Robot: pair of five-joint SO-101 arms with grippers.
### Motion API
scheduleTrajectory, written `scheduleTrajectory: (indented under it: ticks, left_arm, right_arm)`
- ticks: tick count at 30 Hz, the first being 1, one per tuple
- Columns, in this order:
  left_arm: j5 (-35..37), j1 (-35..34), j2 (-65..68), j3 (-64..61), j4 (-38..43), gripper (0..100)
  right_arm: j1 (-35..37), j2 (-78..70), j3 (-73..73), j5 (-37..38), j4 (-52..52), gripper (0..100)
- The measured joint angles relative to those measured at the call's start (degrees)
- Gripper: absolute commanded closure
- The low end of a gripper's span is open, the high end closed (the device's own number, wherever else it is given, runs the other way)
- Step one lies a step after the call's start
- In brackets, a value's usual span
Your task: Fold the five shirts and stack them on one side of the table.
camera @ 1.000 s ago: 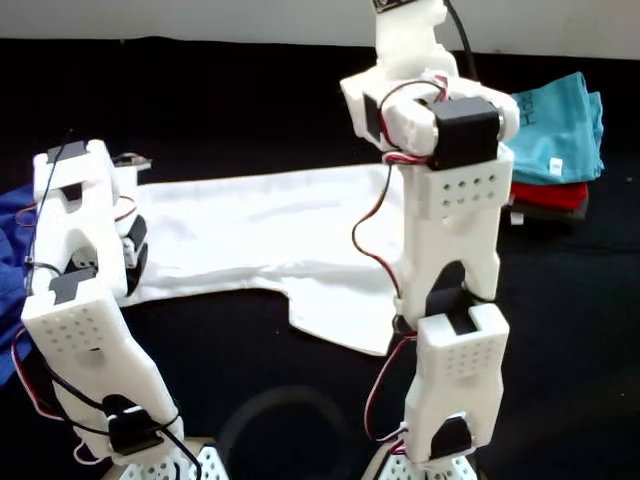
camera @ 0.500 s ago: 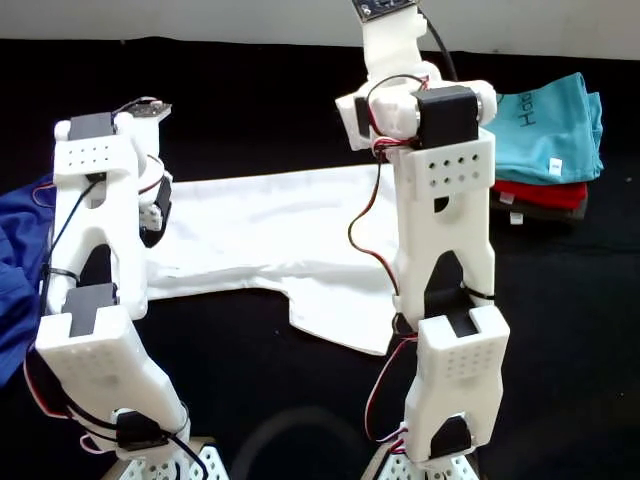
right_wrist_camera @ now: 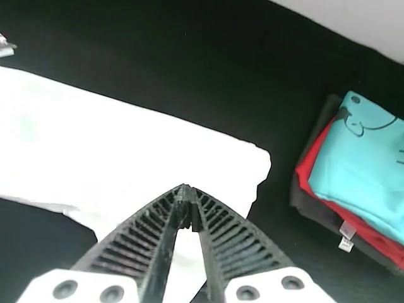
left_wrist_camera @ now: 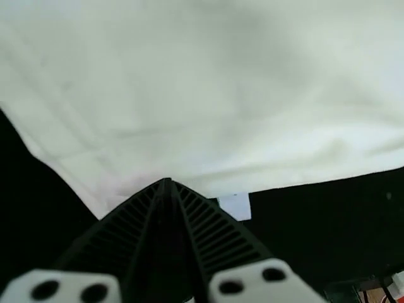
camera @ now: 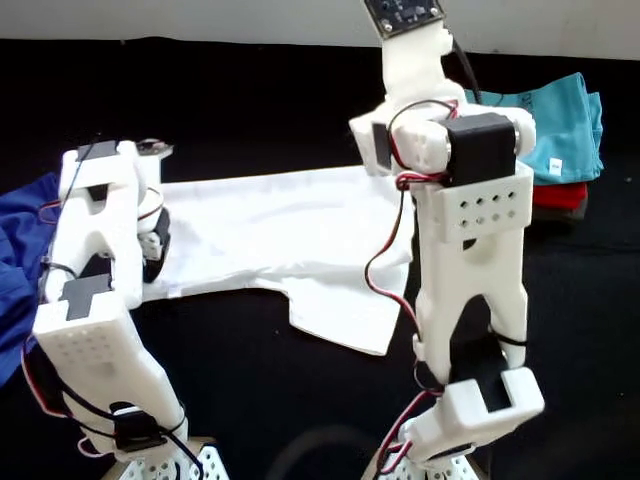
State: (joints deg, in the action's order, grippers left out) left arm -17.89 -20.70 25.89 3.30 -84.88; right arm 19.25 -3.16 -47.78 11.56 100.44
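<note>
A white shirt (camera: pixel 280 225) lies partly folded as a long flat band across the middle of the black table (camera: pixel 250 110). My left gripper (left_wrist_camera: pixel 165 184) is shut, with its tips just over the shirt's near edge (left_wrist_camera: pixel 189 95), beside a small white label (left_wrist_camera: pixel 234 206). Whether it pinches cloth I cannot tell. My right gripper (right_wrist_camera: pixel 184 190) is also shut, hanging above the shirt's right end (right_wrist_camera: pixel 126 158) with nothing in it. To the far right stands a stack of folded shirts: teal (camera: pixel 560 125) on top, red (camera: pixel 560 195) below, a black one (right_wrist_camera: pixel 309 205) underneath.
A crumpled blue shirt (camera: pixel 15 250) lies at the table's left edge beside the left arm (camera: pixel 95 250). The right arm (camera: pixel 470 230) stands tall in front of the white shirt's right end. Bare black table lies near the arm bases.
The left arm shifted slightly at the shirt's left end. The right arm drew back a little toward its base.
</note>
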Motion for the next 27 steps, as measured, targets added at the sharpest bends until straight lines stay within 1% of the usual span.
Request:
scheduleTrajectory:
  ticks: [4,7,14,15,19,23,27]
  left_arm:
    - [-2.5,-5.5,0.0,0.0,-1.3,99]
    - [-4.8,-8.2,0.0,0.0,-3.8,99]
    - [-5.5,-8.8,0.0,1.1,-8.0,99]
    - [-5.5,-8.8,0.0,1.9,-8.0,99]
    - [-5.5,-8.1,-0.3,8.4,-8.0,99]
    - [-0.9,-4.7,-0.4,14.7,-7.9,99]
    - [2.1,0.2,4.7,16.4,-3.2,99]
  right_arm:
    - [0.0,5.5,8.6,0.0,0.0,99.3]
    - [0.0,9.1,14.5,0.0,0.0,99.3]
    - [0.0,10.5,27.3,0.0,-0.2,99.2]
    - [0.0,10.5,29.4,0.0,-1.8,99.2]
    - [0.0,10.5,38.8,0.0,-11.8,99.2]
    - [0.0,10.5,51.7,0.0,-28.7,99.2]
    - [-0.1,10.5,64.4,-0.1,-46.9,99.2]
